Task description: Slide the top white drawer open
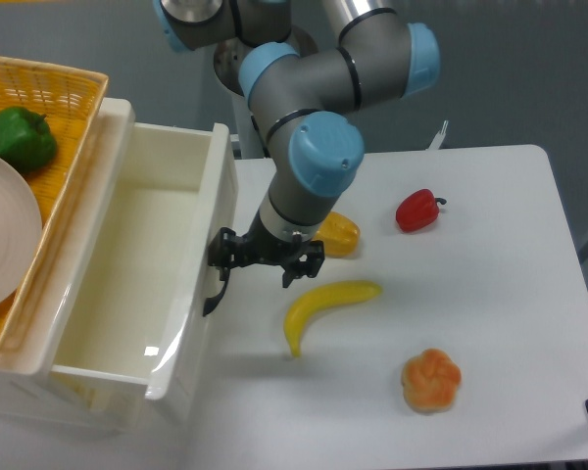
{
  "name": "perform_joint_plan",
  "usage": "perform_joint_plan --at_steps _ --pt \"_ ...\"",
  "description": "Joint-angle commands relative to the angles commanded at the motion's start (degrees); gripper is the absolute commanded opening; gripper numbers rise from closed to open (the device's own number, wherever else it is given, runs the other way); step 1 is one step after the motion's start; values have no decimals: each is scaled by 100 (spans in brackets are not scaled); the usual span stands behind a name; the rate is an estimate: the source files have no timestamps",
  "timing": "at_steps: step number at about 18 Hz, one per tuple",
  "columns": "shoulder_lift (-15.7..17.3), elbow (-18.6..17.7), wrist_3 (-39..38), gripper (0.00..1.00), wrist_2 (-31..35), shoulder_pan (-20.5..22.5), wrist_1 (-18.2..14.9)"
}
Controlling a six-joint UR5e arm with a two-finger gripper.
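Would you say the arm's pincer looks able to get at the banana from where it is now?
Probably yes: the banana lies uncovered on the table just beside the pincer, with nothing between them, though the pincer appears occupied at the top white drawer handle.

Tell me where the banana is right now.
The banana lies on the white table near the middle of the camera view, just below and right of the gripper, with the yellow pepper above it and the orange lower right.

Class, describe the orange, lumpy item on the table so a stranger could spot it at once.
Start at the white table and go to its near right area. Below and right of the yellow banana sits the orange, lumpy item, alone. Unlike the smooth peppers farther back, it is rounded, lobed and pale orange.
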Motion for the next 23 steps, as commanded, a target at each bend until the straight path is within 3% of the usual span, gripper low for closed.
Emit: perform_joint_plan --at_steps 10,18,23 --pt "-141 70 220 100 -61 334 0" --pt "-141 36 211 100 -816 492 0" --pt "-141 18 220 100 -861 501 0"
